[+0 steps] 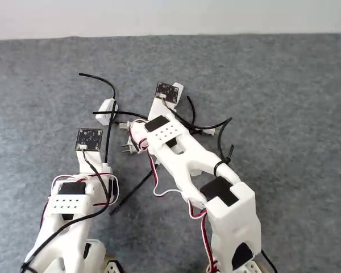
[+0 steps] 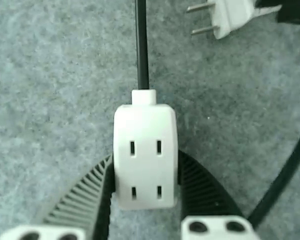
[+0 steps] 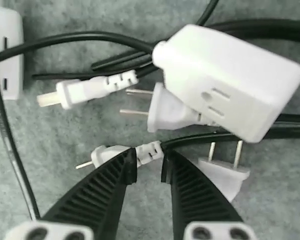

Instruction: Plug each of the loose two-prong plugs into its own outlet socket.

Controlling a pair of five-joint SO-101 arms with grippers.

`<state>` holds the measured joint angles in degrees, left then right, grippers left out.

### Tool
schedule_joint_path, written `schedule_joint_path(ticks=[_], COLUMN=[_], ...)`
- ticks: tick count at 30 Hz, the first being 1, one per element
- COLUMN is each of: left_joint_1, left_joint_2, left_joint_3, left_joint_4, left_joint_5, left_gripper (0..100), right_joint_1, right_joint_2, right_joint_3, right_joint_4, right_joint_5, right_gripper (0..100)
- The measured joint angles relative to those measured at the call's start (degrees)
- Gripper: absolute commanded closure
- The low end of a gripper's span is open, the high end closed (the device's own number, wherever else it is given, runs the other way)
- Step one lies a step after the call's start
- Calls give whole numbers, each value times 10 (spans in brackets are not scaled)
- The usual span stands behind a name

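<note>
Left end effector clamps outlet block; right end effector is part open around plug, partly hidden behind finger.

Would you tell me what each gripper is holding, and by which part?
The left gripper clamps the outlet block by its sides; the right gripper is still part open around a small plug at its ribbed cord collar.

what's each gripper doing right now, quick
left gripper: closed on the white outlet block
right gripper: part open around a small white plug
</note>
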<state>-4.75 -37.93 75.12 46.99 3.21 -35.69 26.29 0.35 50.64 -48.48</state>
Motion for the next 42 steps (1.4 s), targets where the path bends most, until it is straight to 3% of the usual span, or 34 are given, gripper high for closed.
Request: schedule_joint_path(ticks=[3,7,15,23,42], left_joint_1=[0,0,0,0,0], left_joint_2=[0,0,0,0,0], left_joint_3=[0,0,0,0,0], left_joint_4=[0,0,0,0,0], left_joint_5=[0,0,0,0,0], left_gripper=[985,985,985,985,985], right_joint_1=[5,6,12,52,70], right_joint_2=[0,0,0,18,67], right_joint_3=[-4,-13,-94,-98,-116], right_joint_4=[0,18,171,177,138], right_joint_5=[0,0,29,33,32], right_gripper=[889,806,757,757,771])
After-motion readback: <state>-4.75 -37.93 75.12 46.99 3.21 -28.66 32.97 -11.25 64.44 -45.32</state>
